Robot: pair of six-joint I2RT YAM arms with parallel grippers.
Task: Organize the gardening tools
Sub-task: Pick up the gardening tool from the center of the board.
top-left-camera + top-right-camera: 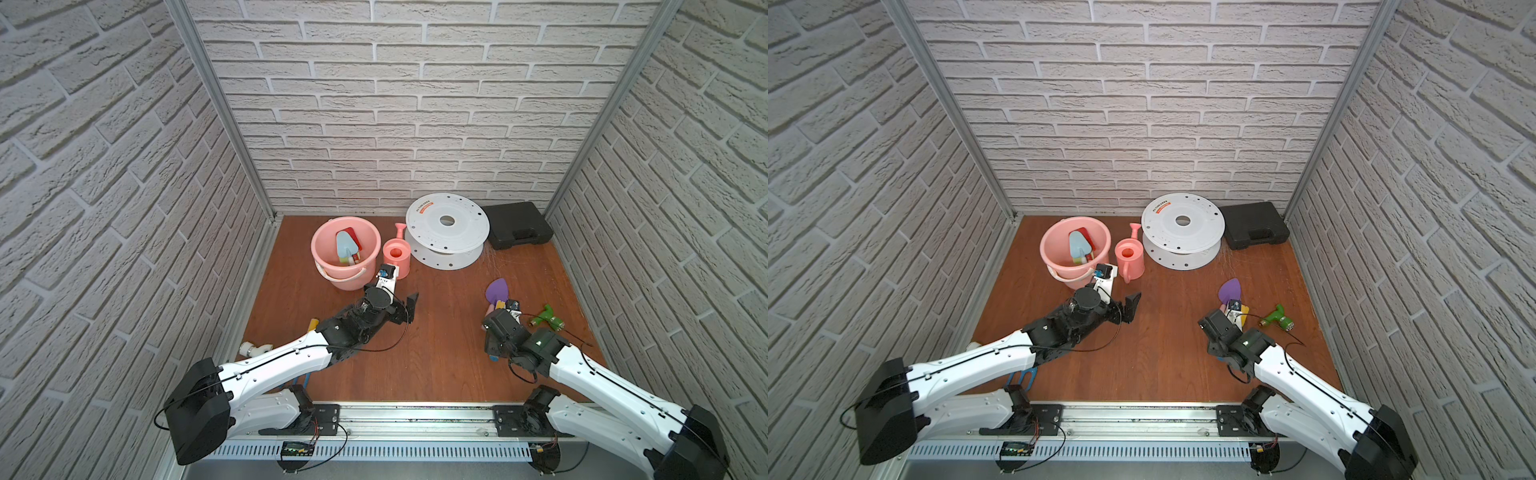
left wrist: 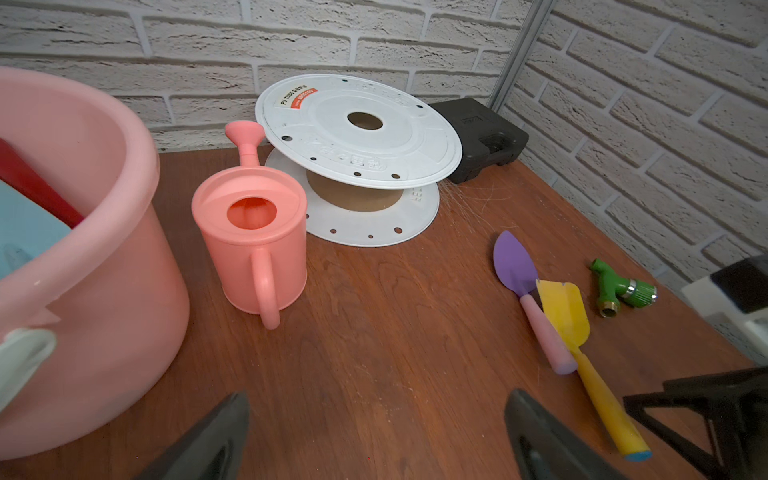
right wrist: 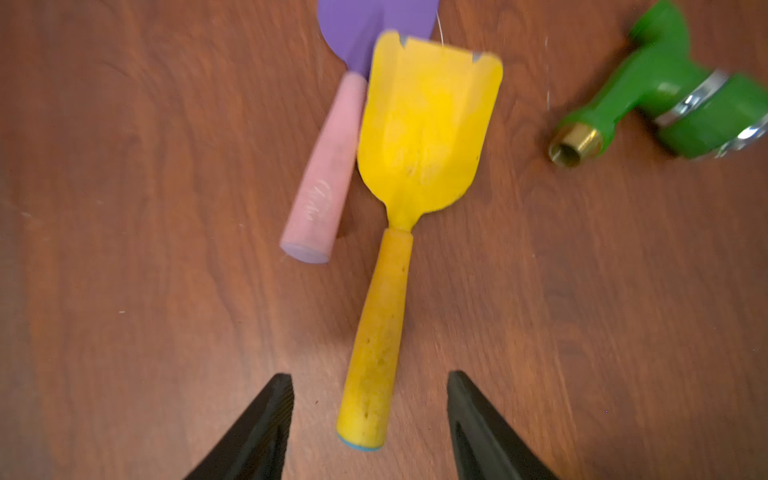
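**Organizing the gardening tools, roughly half done.** You see the pink bucket (image 1: 328,235) standing on the worktop (image 1: 436,361) with the pale teal trowel (image 1: 345,245) and the red trowel (image 1: 356,237) already inside it. A lime-green scrap beneath them may be a third tool, but too little of it shows to tell. Three tools lie flat outside the bucket. The purple trowel (image 1: 497,289) and the yellow spade (image 3: 424,124) lie well apart from the bucket, toward the robot's right, and they touch: the spade's blade overlaps the trowel's neck. The blue fork (image 1: 1022,377) lies well apart from the bucket, toward the robot's base, mostly hidden under the left arm so that only its tines show clearly. Your right end effector (image 3: 369,375) hangs low over the end of the spade's handle with one jaw on each side and a gap on both, so nothing is gripped yet. Your left end effector (image 2: 378,395) hovers near the bucket, jaws wide apart and empty. Judged from this layout, the step in hand is the grasp of the yellow spade, with the purple trowel and the blue fork left to collect. The green spray nozzle (image 3: 665,91), well apart from the bucket, and the pink watering can (image 2: 253,241), just beside it, are not tools to sort.
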